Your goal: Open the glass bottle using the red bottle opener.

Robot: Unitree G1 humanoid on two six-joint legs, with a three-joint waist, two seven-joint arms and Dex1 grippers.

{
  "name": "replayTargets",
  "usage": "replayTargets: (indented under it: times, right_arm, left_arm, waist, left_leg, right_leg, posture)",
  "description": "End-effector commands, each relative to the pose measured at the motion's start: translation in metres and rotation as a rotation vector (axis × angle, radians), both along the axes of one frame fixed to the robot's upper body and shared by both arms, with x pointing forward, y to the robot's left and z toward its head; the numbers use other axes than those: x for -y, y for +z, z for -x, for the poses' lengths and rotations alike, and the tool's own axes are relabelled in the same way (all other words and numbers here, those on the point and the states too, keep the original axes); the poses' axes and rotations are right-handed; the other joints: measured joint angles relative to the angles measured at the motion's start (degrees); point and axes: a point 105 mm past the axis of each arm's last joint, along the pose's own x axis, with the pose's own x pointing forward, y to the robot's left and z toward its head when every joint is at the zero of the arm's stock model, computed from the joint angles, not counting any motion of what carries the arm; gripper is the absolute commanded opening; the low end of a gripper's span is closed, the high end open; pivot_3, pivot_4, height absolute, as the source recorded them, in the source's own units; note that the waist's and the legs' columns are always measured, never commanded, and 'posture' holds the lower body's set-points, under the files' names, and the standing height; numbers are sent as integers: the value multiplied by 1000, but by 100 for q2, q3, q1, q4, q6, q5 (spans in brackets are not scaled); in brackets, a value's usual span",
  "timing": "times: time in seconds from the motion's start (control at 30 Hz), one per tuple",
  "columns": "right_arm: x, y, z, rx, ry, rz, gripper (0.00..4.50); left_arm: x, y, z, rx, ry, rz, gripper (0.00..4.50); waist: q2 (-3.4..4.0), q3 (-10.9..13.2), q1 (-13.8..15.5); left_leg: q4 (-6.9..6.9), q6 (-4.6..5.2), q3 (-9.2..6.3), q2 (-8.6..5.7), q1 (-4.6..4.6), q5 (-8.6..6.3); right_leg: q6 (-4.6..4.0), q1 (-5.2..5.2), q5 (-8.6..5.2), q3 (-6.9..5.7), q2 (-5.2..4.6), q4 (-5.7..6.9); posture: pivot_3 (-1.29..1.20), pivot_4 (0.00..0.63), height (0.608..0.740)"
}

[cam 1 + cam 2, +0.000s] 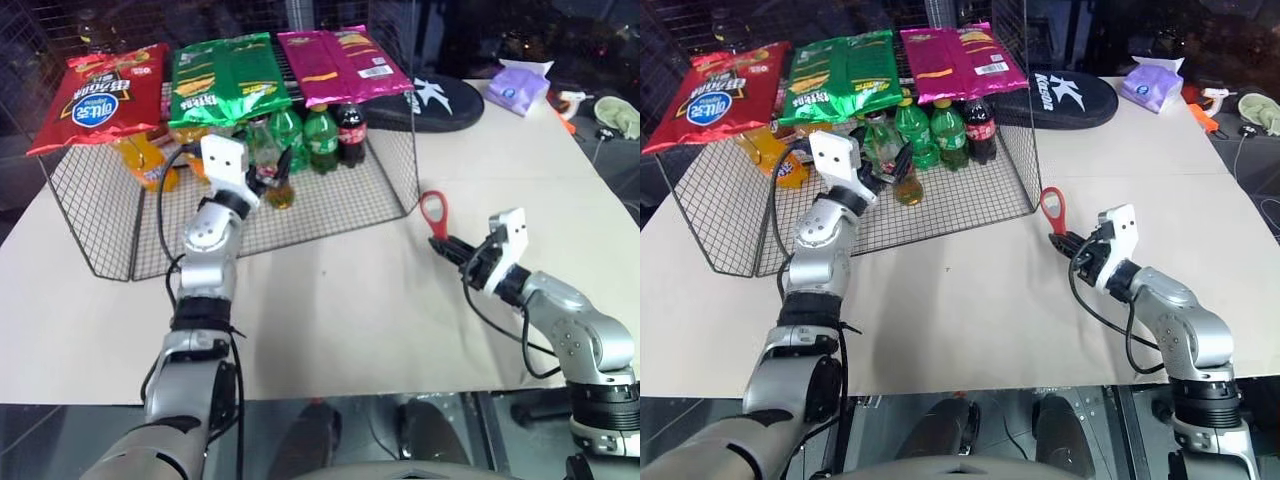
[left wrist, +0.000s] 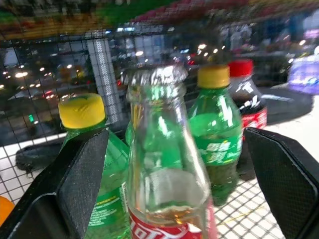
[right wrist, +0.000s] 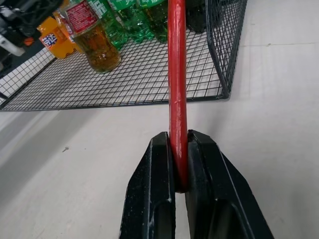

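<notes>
Beside wire basket (image 1: 400, 190), red bottle opener (image 1: 434, 214) upright, ring uppermost, right claw (image 1: 445, 243) clamped

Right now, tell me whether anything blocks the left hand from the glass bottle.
Nothing visible does. The open left hand already has a finger on each side of the glass bottle; the green bottles stand behind it.

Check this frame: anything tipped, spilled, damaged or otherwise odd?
Nothing stands out. The glass bottle stands upright and capped in the wire rack, between the open left gripper's fingers. The right gripper is shut on the red bottle opener. No spill shows on the table.
</notes>
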Motion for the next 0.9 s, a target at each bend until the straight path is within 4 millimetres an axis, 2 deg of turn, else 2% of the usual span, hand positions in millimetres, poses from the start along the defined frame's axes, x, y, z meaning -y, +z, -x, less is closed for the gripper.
replayTargets:
  times: [0.03,0.2,0.3,0.37,0.4,0.63,0.9]
  right_arm:
    - [0,9,0,51,-7,-7,0]
    - [-2,6,2,52,-16,-7,0]
    - [-4,5,3,52,-14,-7,0]
    - [-4,5,4,51,-15,-6,0]
    - [-4,4,4,51,-16,-5,0]
    - [-8,1,4,47,-6,1,0]
    - [-6,3,1,58,-12,6,0]
  left_arm:
    - [-4,4,-12,-10,29,20,4483]
    - [-5,-6,-20,-68,25,46,4483]
    - [-4,-8,-21,-78,10,48,3692]
    - [-3,-9,-21,-79,-1,45,2746]
    - [-2,-9,-21,-75,-9,42,2667]
    - [2,2,-12,1,-63,61,2683]
    - [16,3,12,24,-200,10,2683]
  waist:
    - [0,0,-2]
    - [-1,0,-18]
    - [0,0,-21]
    - [0,0,-19]
    - [-1,0,-19]
    - [-1,1,-19]
    - [0,1,-37]
  left_leg:
    - [0,0,0,-1,0,0]
    - [0,0,-1,-2,-1,0]
    - [1,0,-1,-2,-1,0]
    - [1,0,0,-2,-1,0]
    - [1,0,0,-2,-1,0]
    - [6,0,-2,-2,-10,0]
    - [12,0,-6,0,-23,0]
  right_leg:
    - [0,0,0,-1,0,0]
    - [0,-1,0,-1,0,2]
    - [0,-3,0,-1,0,6]
    - [0,-5,0,-1,0,6]
    - [0,-4,0,-1,0,6]
    - [0,-10,0,-2,-1,7]
    - [0,-20,0,-2,-1,9]
  posture:
    - [0,150,740]
    - [0,150,740]
    - [0,150,740]
    - [0,150,740]
    - [0,150,740]
    - [0,150,740]
    - [0,150,740]
